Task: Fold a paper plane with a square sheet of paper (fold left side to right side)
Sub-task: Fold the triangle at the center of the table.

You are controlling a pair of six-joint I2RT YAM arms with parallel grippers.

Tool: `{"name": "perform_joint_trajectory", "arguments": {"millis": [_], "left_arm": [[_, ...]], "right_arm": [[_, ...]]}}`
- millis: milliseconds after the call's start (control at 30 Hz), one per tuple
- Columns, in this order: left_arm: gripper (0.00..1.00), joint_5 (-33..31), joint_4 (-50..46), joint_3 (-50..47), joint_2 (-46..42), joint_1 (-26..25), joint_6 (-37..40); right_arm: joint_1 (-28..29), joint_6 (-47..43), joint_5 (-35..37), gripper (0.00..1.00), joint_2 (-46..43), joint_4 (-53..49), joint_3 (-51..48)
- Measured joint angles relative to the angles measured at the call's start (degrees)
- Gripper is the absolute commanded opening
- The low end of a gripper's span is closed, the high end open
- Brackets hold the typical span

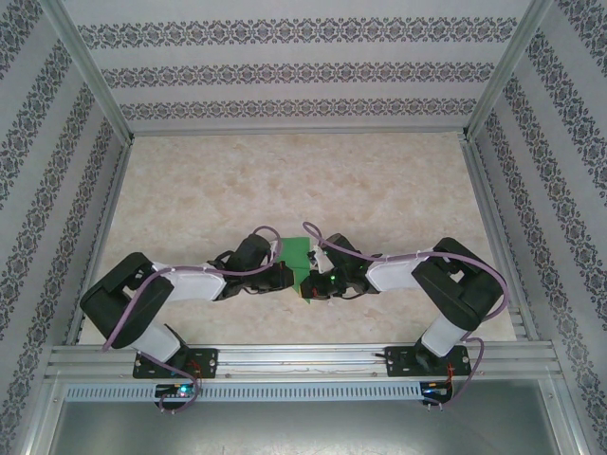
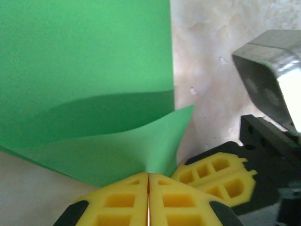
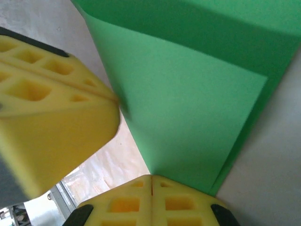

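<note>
Two grippers meet low in the middle of the top view, where the square sheet of paper (image 1: 297,254) shows as a small bright green patch between them on the marbled tabletop (image 1: 379,190).

In the left wrist view, the left gripper (image 2: 148,181) sits at the bottom centre with its yellow fingers pressed together. A curled flap of the sheet runs down into their tips, so it appears clamped on the paper's edge. The rest of the sheet lies flat across the upper left of that frame, and the raised flap casts a shadow on it.

The right gripper (image 3: 151,181), at the bottom centre of its own view, is likewise closed, with the green paper tapering down into its tips. It looks pinched on the same lifted edge, just beside the other claw.

Holding one edge at two close points probably keeps the thin sheet from sagging or twisting while that side is carried over for the fold.

Both arms are drawn in and bent sharply. The left arm (image 1: 180,284) reaches from the lower left and the right arm (image 1: 417,270) from the lower right, with the forearms pointing inward almost head-on and the wrists low over the table.

A diagonal fold line already shows, so the fold seems to be well under way.
</note>
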Motion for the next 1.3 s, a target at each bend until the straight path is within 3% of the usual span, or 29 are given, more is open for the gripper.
{"name": "perform_joint_trajectory", "arguments": {"millis": [900,1300], "left_arm": [[0.07,-1.6,1.5,0.1,2.1,0.3,0.6],[0.07,1.9,1.9,0.2,2.7,6.5,2.8]], "right_arm": [[0.0,-1.3,-0.4,0.0,0.1,-0.3,0.0],[0.0,-1.3,-0.4,0.0,0.1,-0.3,0.0]]}}
